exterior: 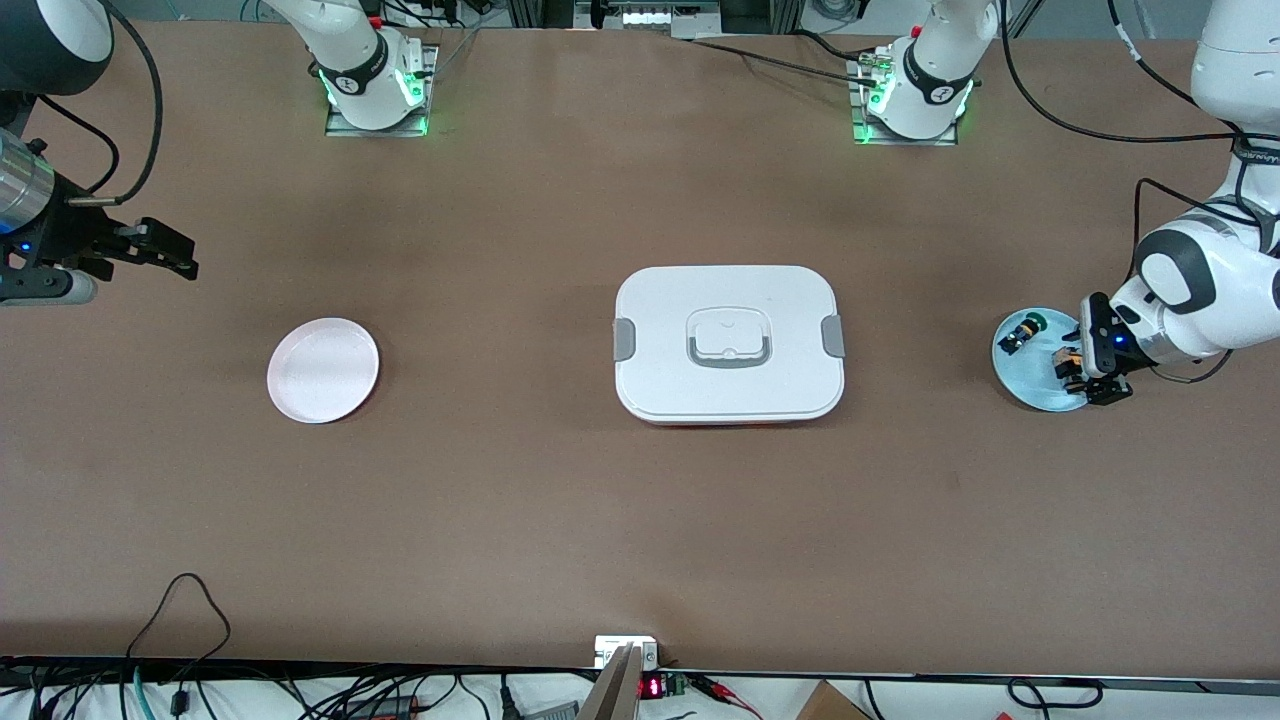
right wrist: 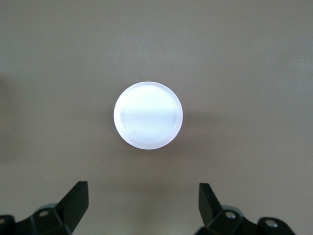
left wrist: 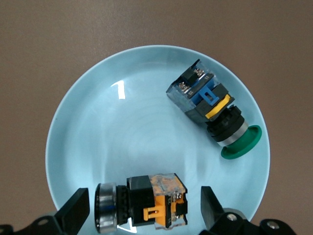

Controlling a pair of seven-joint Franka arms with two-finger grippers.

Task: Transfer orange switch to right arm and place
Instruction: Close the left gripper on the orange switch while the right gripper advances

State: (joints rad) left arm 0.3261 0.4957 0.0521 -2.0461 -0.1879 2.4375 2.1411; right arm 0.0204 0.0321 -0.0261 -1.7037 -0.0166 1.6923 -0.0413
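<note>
The orange switch [left wrist: 142, 203], a black body with an orange clip and a silver ring, lies on its side on the light blue plate [left wrist: 98, 127] at the left arm's end of the table. My left gripper [left wrist: 143, 210] is open, low over the plate. Its fingers [left wrist: 73, 213] stand on either side of the switch with a gap at each end. In the front view the left gripper [exterior: 1082, 372] is over the plate's edge [exterior: 1010, 375], with the switch [exterior: 1067, 362] under it. My right gripper [exterior: 160, 250] is open and empty in the air at the right arm's end; it shows in its own wrist view [right wrist: 143, 203].
A green-capped switch [left wrist: 212, 110] lies on the same blue plate [exterior: 1022, 332]. A white lidded box [exterior: 729, 343] sits mid-table. A small white plate [exterior: 323, 370] lies toward the right arm's end and shows in the right wrist view [right wrist: 148, 115].
</note>
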